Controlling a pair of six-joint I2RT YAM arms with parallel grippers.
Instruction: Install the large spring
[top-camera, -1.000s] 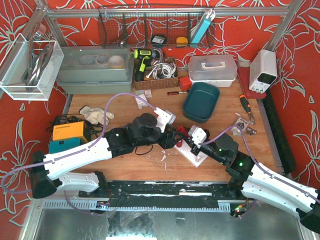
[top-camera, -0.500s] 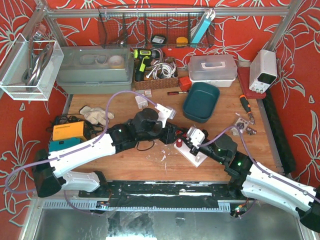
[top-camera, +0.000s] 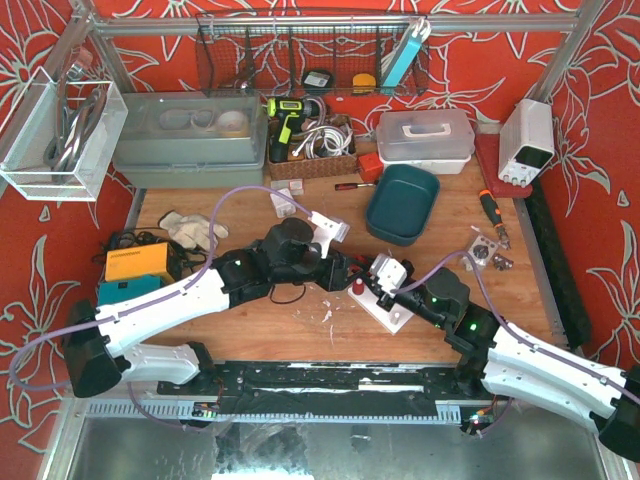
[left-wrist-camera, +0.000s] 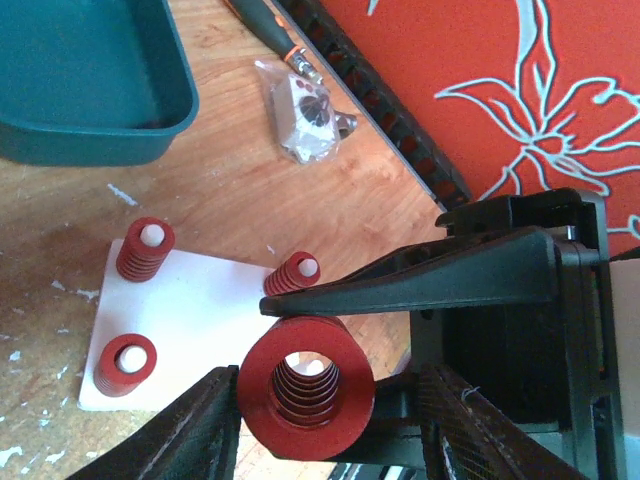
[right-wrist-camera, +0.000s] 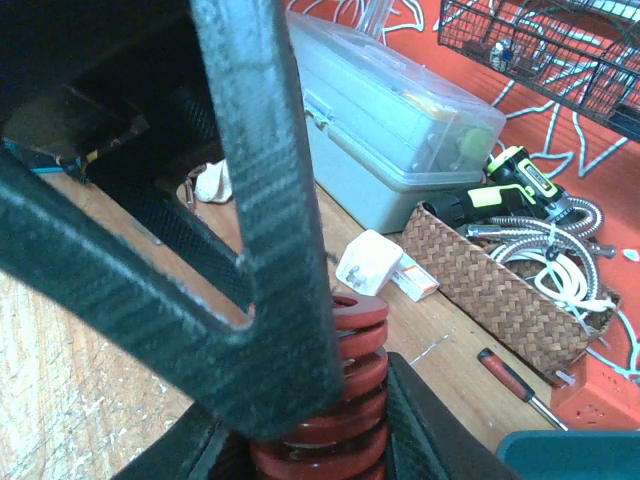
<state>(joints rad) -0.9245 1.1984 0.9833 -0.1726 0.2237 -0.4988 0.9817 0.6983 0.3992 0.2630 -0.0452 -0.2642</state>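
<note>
Looking from top external: the left gripper (top-camera: 340, 272) and right gripper (top-camera: 380, 272) are set nose to nose. The white base plate (top-camera: 392, 312) lies just beneath and beyond both tips. What is carried between them is hidden.
Left wrist: the large spring (left-wrist-camera: 305, 385) is seen end-on between the left gripper's fingers (left-wrist-camera: 215, 425), which are judged to be still part open around it. Beyond the fingertips, three small springs (left-wrist-camera: 145, 250) are seated on pegs, and something white, perhaps a fourth peg, is glimpsed through the bore.
Right gripper's finger (left-wrist-camera: 430, 280): laid across the spring's upper rim.
Right wrist: the spring (right-wrist-camera: 325, 400) is stood upright just ahead of the lens. Whether the right jaws are pinched on it cannot be told.
Handling: stiff, weighty steel with smooth, flat-faced coils is expected. It is best held across the middle coils, with the bore left clear.
</note>
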